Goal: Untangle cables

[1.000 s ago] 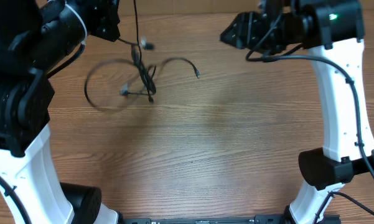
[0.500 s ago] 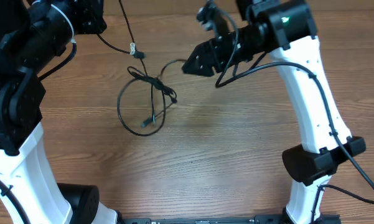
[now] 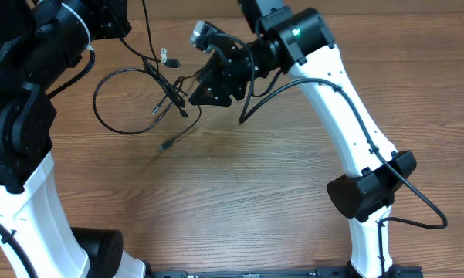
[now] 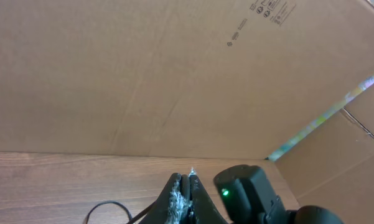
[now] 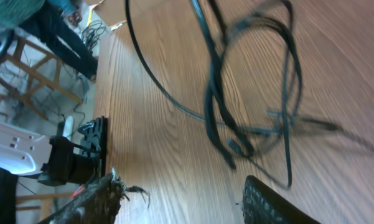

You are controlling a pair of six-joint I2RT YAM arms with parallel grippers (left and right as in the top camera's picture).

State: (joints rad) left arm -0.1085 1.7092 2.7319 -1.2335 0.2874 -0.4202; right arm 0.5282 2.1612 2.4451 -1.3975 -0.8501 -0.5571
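The counter (image 3: 255,193) is a brown wood-grain top, its grain running side to side in the overhead view, with a white-and-black arm standing at each lower corner. The cables (image 3: 174,93) hang over its upper left part: a knotted cluster of thin black cords sits just beside the right gripper (image 3: 194,91). A wide loop (image 3: 100,116) spreads to the left, and one loose plug end (image 3: 164,144) hangs in the air below the knot. One strand (image 3: 147,35) climbs from the cluster off the top edge, close to the left arm's black wrist. The left gripper (image 4: 184,190) has its fingers pressed together, apparently pinching that strand, though the pinch itself is hidden in its own camera. Behind it rises a plain cardboard wall (image 4: 143,81) bearing small printed marks (image 4: 261,9). A strip of coloured tape (image 4: 323,118) runs along the seam with a second cardboard panel on the right. A green light (image 4: 224,193) glows on the black body of the right arm just past the fingers. The right gripper (image 5: 180,199) is spread wide with nothing between its fingers (image 5: 106,199), and the cords (image 5: 218,118) cross the wood just beyond them, blurred. In that view the counter ends at a straight edge carrying a black clamp (image 5: 90,140). Past it are a white arm base (image 5: 12,152), some wooden framing (image 5: 37,68) and dim clutter too blurred to name.
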